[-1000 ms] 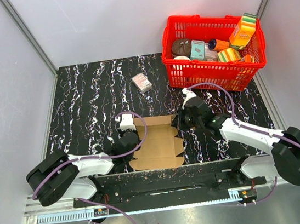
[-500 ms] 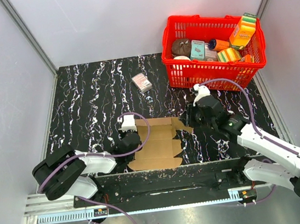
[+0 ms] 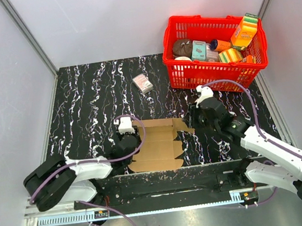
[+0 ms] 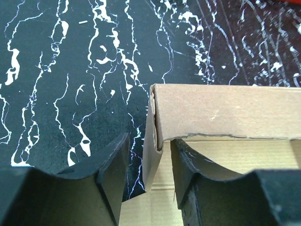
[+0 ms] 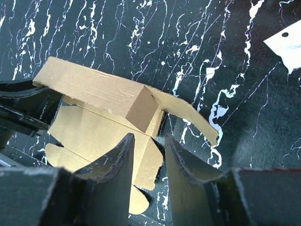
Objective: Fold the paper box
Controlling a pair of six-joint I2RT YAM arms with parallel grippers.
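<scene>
Both jaws stand parted: left gripper straddles a raised wall of the paper box (loose, probably steadying it); right gripper hovers empty just short of its folded corner.

On worktop, near edge, middle: paper box, between both pincers. At box's far-left corner: left pincer, box's raised side wall standing between its fingers. Just right of box's far-right corner: right pincer, box's loose flap beside it. Behind box, well apart: small carton. Far right of worktop: basket, right of small carton, behind right pincer. In basket: grocery packs.
</scene>
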